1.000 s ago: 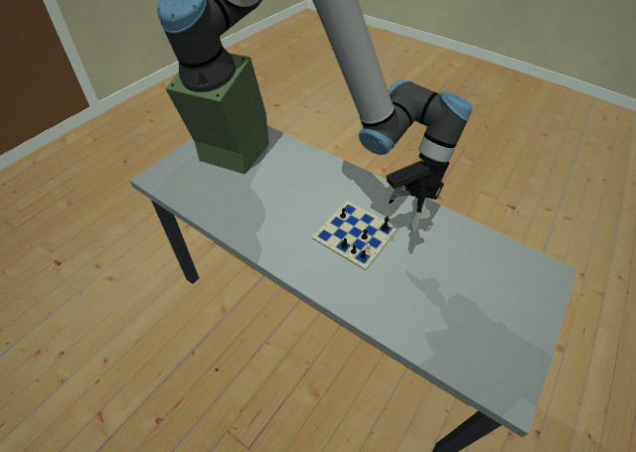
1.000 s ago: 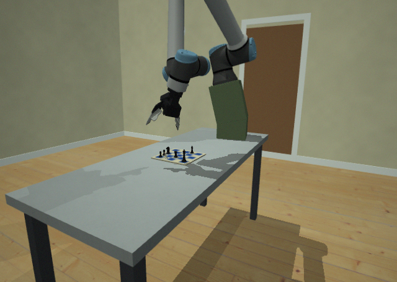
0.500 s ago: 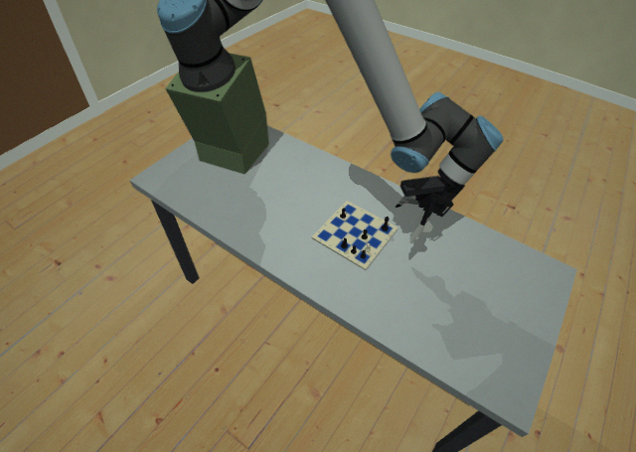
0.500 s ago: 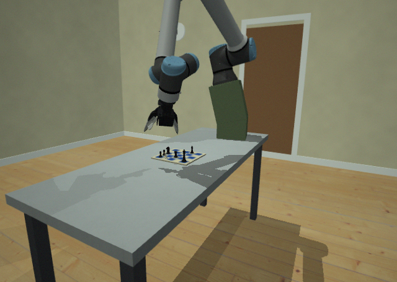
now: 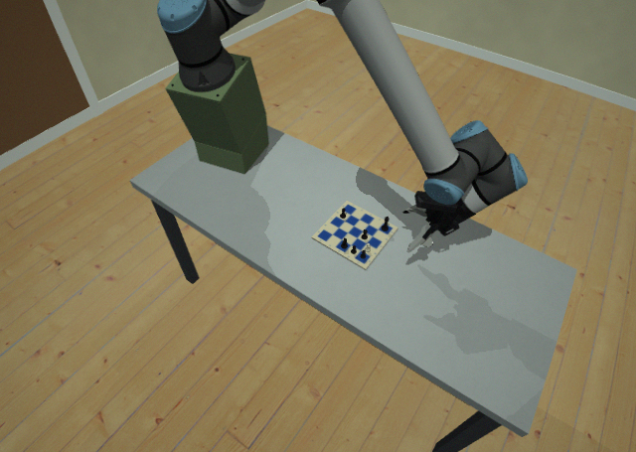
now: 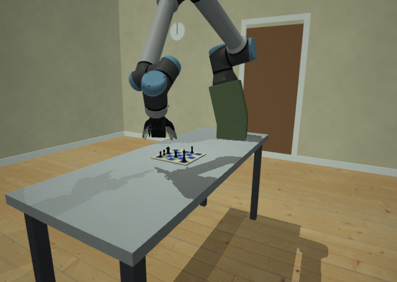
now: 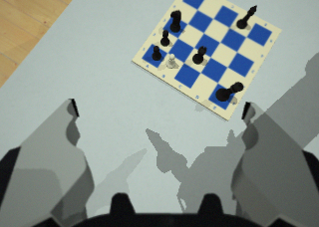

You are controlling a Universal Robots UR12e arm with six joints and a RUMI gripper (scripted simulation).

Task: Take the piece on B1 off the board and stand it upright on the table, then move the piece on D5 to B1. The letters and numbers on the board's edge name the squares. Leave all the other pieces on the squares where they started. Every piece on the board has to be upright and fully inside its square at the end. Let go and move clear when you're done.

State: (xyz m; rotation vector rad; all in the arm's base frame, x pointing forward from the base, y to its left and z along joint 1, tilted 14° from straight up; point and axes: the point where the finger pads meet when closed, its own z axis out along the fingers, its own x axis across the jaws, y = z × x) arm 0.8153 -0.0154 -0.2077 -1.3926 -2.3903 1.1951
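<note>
A small blue-and-cream chessboard lies near the middle of the grey table. It also shows in the exterior view and in the wrist view. Several black pieces stand upright on it, among them a tall one at the corner nearest my fingers and a bishop-like one at the far side. One small white pawn stands near the left edge. The edge letters are too small to read. My gripper hovers above the table just beside the board, open and empty; it also shows in the exterior view and in the wrist view.
The arm's green pedestal stands on the table's far left end. The table's back edge runs close behind the gripper, with wooden floor beyond it. The arm's shadows fall across the table right of the board.
</note>
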